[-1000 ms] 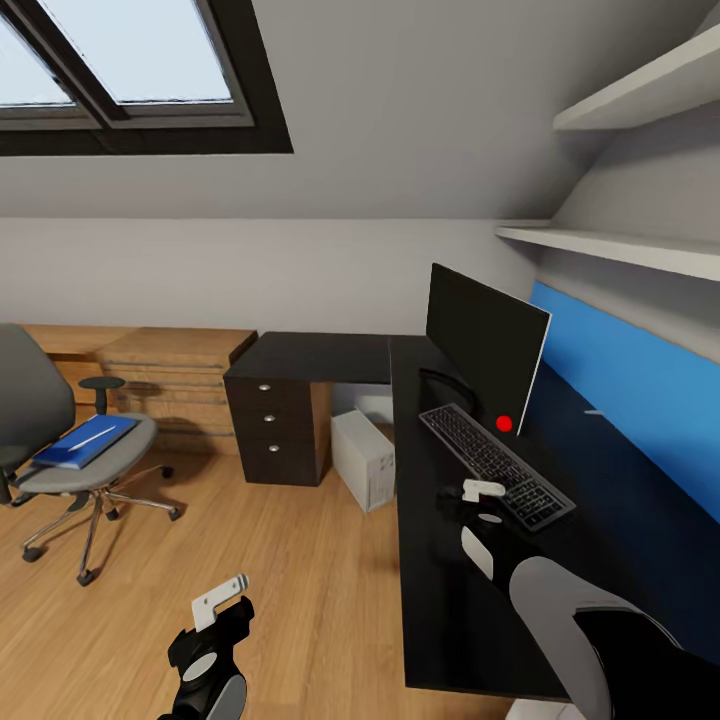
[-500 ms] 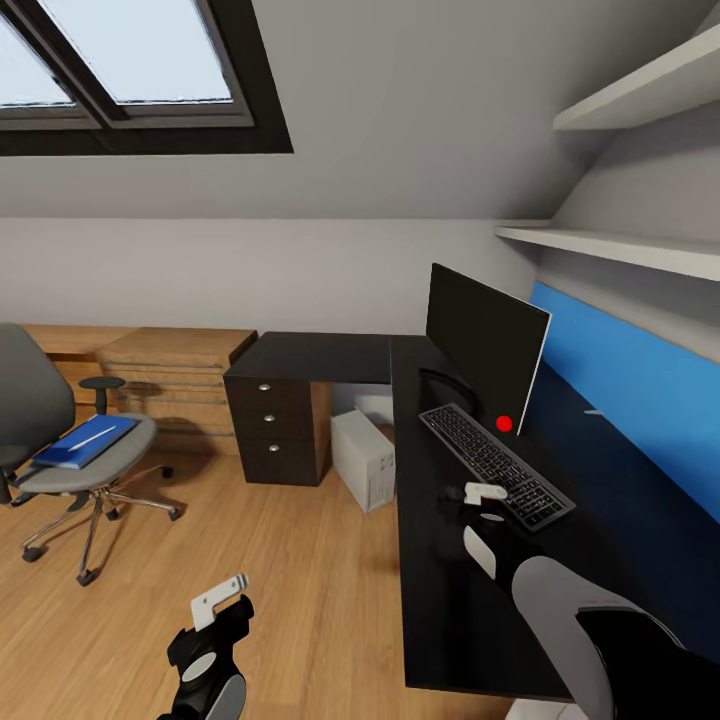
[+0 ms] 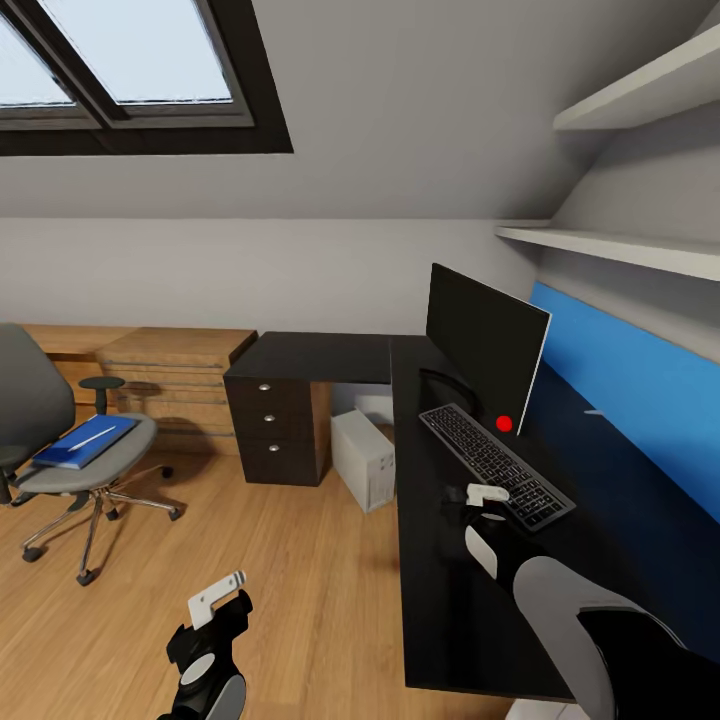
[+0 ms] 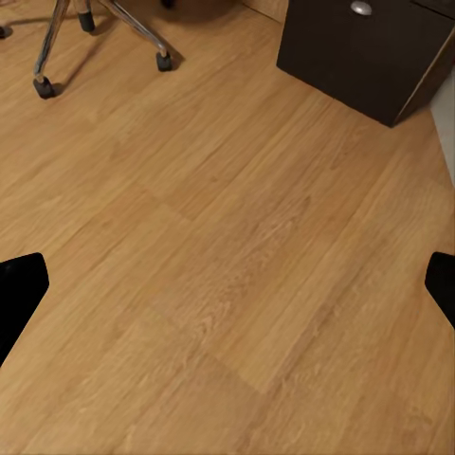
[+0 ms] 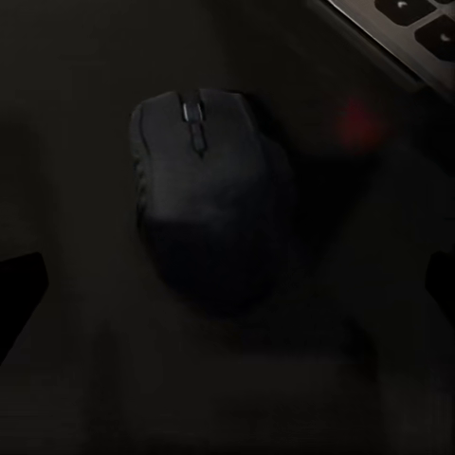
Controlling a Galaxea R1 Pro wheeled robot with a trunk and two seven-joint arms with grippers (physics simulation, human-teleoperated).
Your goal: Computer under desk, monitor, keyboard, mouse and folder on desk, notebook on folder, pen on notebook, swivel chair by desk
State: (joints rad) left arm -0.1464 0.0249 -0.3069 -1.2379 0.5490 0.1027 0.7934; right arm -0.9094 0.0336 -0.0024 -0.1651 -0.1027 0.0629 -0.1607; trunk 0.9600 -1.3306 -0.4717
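Right arm: reaches forward over the near part of the black desk [image 3: 440,600], a surface; right gripper [image 3: 478,495] points down beside the keyboard's [image 3: 495,464] near end.
Right jaws: apart, around nothing.
Mouse [image 5: 209,218]: lies on the surface under the jaws, just beside the keyboard.
Left arm: hangs low over the wooden floor [image 4: 227,246]; left gripper [image 3: 218,597] has its jaws apart.
Monitor [image 3: 485,345]: upright behind the keyboard.
Folder [image 3: 85,441]: on the swivel chair [image 3: 60,450], far left.

The head view looks forward and down over the long black L-shaped table [image 3: 440,560]. The left wrist view faces the wooden plank floor [image 4: 237,265]. The right wrist view sits close above the small dark rounded mouse [image 5: 204,190] beside the slim dark-keyed keyboard [image 5: 417,28], both on the table.
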